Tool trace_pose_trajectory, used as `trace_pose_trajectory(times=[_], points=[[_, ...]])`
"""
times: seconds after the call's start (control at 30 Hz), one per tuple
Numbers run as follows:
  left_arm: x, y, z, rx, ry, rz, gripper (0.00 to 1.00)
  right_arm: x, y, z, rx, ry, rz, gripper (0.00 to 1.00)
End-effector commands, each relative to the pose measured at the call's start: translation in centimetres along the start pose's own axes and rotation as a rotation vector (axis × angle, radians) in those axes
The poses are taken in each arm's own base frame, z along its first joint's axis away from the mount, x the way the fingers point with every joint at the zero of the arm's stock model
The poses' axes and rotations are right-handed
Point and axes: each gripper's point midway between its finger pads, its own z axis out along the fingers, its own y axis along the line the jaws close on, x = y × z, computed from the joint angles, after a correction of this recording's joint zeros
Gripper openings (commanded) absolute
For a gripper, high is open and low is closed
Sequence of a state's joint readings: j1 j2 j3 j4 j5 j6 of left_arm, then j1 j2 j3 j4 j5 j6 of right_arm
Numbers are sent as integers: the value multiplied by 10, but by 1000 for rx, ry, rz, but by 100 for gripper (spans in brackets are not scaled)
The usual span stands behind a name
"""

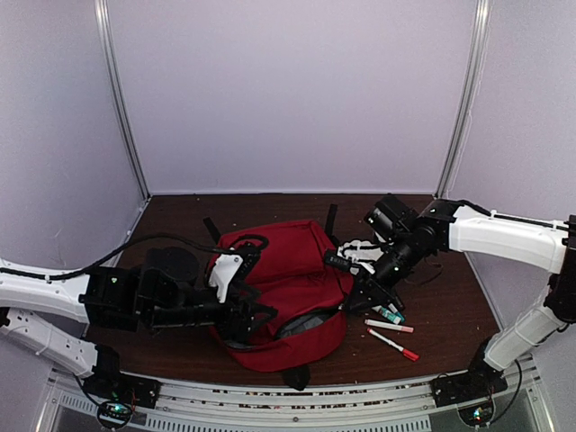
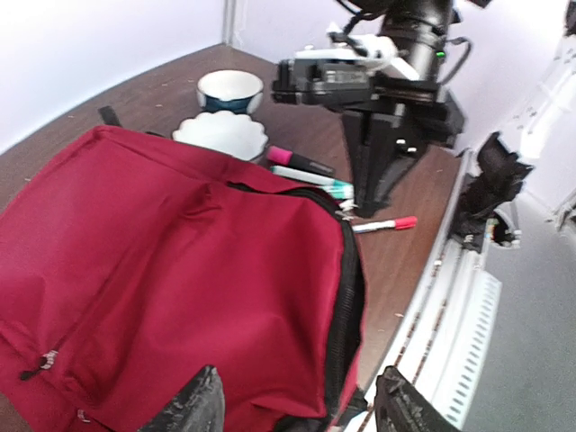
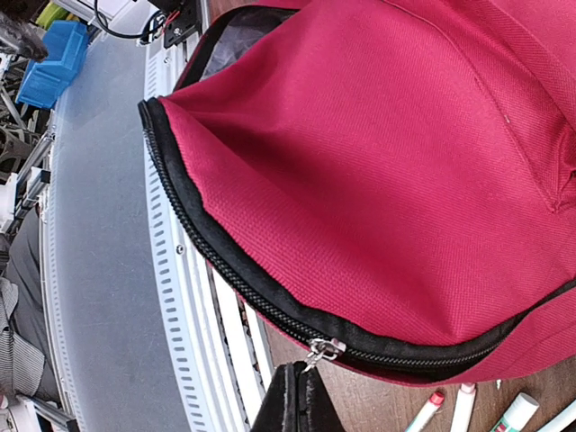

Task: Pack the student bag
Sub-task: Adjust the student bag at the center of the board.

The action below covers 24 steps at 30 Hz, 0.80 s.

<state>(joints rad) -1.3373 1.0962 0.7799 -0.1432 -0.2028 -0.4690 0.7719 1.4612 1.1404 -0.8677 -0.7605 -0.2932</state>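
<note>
The student bag (image 1: 288, 279) is a large red backpack lying flat mid-table, its black zipper partly open along the near edge with grey lining showing. My left gripper (image 2: 301, 409) is open, its two fingers in the air above the bag without pinching it. My right gripper (image 3: 301, 378) is shut on the metal zipper pull (image 3: 324, 349) at the bag's (image 3: 387, 153) right side. From above, the left gripper (image 1: 245, 317) sits at the bag's front left and the right gripper (image 1: 362, 295) at its right edge.
Several markers (image 1: 390, 327) lie on the table right of the bag, one with a red cap (image 2: 387, 224). A white scalloped dish (image 2: 220, 133) and a bowl (image 2: 229, 88) stand to the right of the bag. The table's front rail (image 3: 193, 297) runs just past the zipper.
</note>
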Motion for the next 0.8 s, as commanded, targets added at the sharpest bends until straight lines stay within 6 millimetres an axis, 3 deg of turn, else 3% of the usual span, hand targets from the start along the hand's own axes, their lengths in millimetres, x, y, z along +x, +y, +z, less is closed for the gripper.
trace_pose_trajectory(times=[0.0, 0.1, 0.17, 0.27, 0.33, 0.4, 0.53, 0.77], points=[[1, 27, 17, -188, 71, 98, 59, -21, 15, -17, -36, -78, -77, 0], [7, 46, 37, -244, 150, 53, 59, -14, 20, -18, -54, -58, -121, 0], [19, 75, 42, -333, 203, -79, 62, -1, 29, -17, -93, -20, -212, 0], [35, 118, 24, -537, 253, -211, 66, 22, 20, -10, -54, 52, -255, 0], [48, 135, 10, -619, 287, -314, 69, 32, 13, -6, -20, 61, -266, 0], [73, 150, -1, -648, 338, -480, 69, 36, 10, -2, -3, 62, -272, 0], [98, 139, 7, -516, 345, -694, 69, 41, 5, 8, 10, 74, -278, 0], [122, 101, 42, -291, 462, -867, 69, 37, 1, 21, 11, 72, -288, 0]])
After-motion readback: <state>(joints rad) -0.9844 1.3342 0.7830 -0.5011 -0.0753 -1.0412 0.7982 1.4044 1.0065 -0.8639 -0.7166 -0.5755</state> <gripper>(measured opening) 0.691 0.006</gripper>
